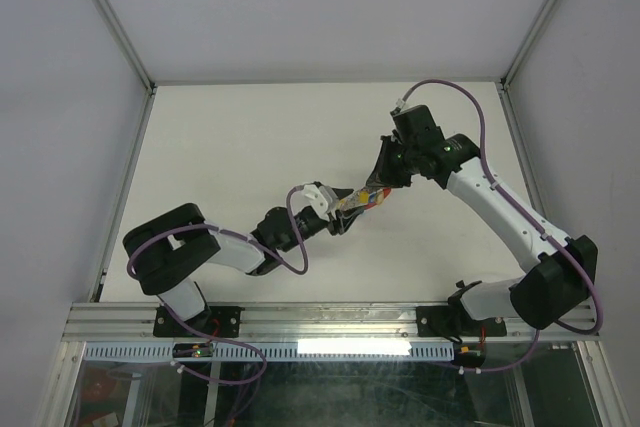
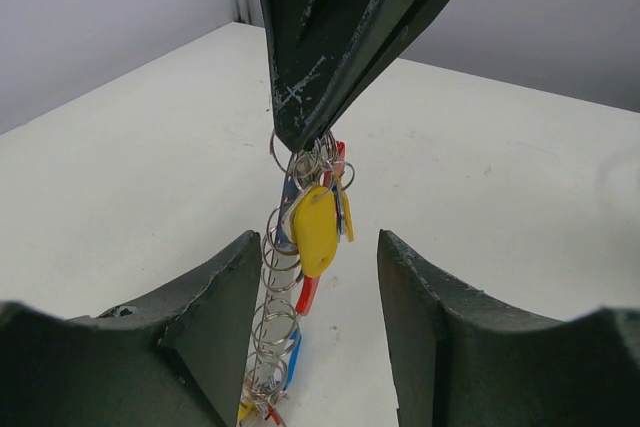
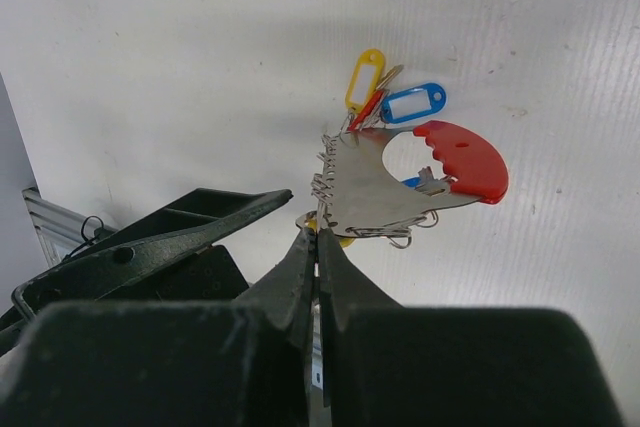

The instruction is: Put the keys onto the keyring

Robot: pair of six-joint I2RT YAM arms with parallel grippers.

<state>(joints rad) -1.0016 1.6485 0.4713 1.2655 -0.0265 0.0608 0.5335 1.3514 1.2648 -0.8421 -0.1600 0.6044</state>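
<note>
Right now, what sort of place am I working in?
Probably a lab robot test cell: a flat white tabletop, plain grey enclosure panels, and a silver aluminium mounting rail along the near edge.

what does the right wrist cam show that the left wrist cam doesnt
Only the right wrist view: the keyring seen flat on, with its red arc and grey plate, and a blue tag next to it.
Only the left wrist view: the keyring hanging edge on in the gap between the fingers of the open left gripper, with small wire rings stacked along it.
Both: the right gripper shut on the keyring's end, the yellow tag and the white table.
</note>
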